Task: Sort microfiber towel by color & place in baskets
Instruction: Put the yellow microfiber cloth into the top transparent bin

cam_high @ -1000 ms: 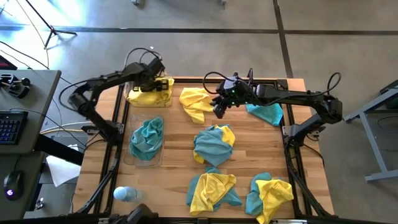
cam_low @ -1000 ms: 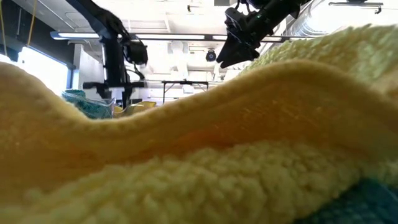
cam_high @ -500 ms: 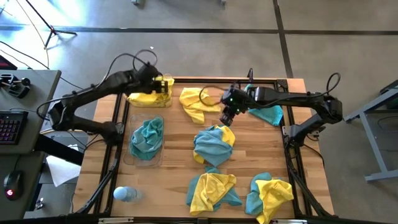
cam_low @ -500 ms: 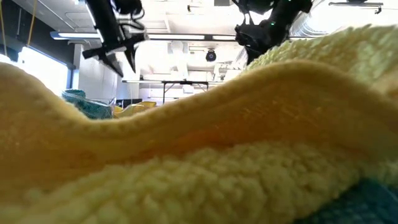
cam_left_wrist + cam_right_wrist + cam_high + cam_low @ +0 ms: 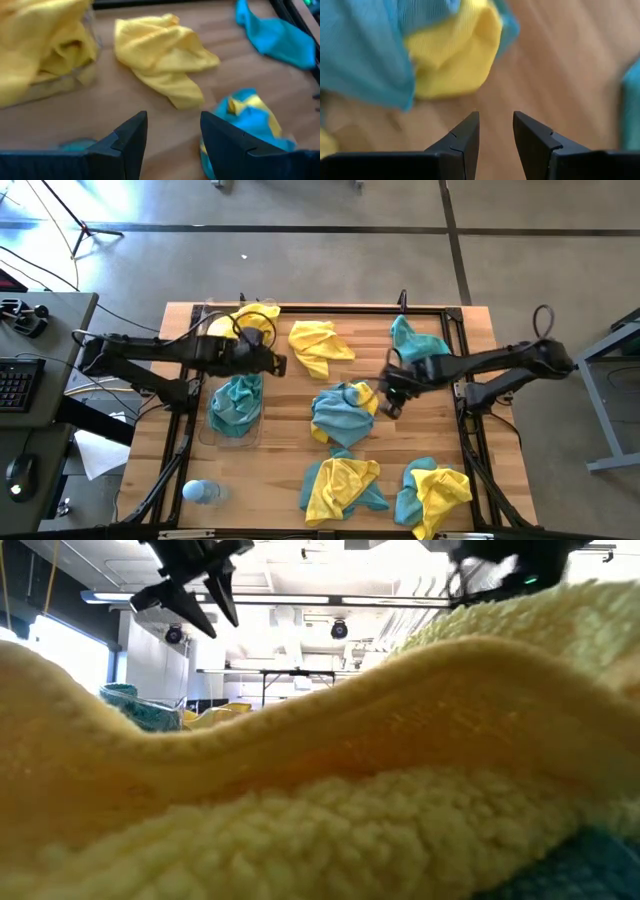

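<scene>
My left gripper (image 5: 282,364) is open and empty, above the wood between the two clear baskets and the loose yellow towel (image 5: 318,345), which shows ahead of it in the left wrist view (image 5: 162,55). The far basket (image 5: 262,330) holds yellow towels, the near basket (image 5: 212,435) teal ones. My right gripper (image 5: 388,405) is open and empty, just right of the centre teal-and-yellow pile (image 5: 342,412), which also shows in the right wrist view (image 5: 445,55). A teal towel (image 5: 415,340) lies at the far right.
Two more teal-and-yellow piles (image 5: 342,485) (image 5: 432,492) lie at the near edge. A pale blue bottle (image 5: 203,492) lies at the near left. A black frame (image 5: 465,395) runs along the table's sides. A yellow towel (image 5: 320,790) fills most of the low view.
My left gripper has left the far basket of yellow towels and gone toward the near and right, now level between the baskets and the loose yellow towel. My right gripper has gone from beside the loose yellow towel toward the near right, to the centre pile's right side.
</scene>
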